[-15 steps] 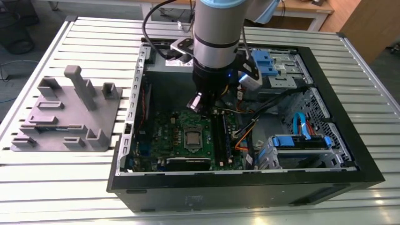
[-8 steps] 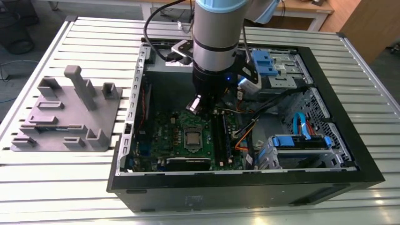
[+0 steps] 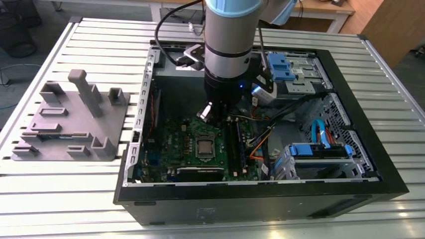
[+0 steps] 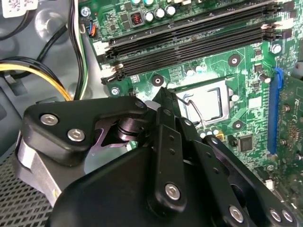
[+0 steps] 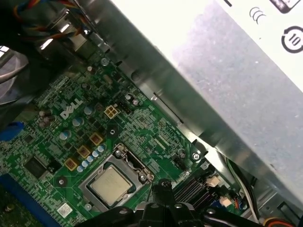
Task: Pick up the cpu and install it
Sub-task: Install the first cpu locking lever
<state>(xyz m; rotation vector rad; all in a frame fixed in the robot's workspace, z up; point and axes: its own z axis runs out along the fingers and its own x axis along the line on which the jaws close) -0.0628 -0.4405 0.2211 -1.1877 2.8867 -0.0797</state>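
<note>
Gripper (image 3: 207, 113) above board centre, empty; fingers drawn together to a narrow tip. Cpu (image 5: 111, 185) seated in socket (image 5: 124, 159), lower centre of first wrist view. Risk, judged: chip askew w/ frame unlatched, bent pins if pressed. Count: 1 cpu, 1 socket, 1 case (image 3: 265, 201), 1 worktop (image 3: 59, 194).

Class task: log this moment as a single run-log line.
cpu: seated in socket on motherboard | gripper: above board, beside socket, holding nothing | fingers together
</note>
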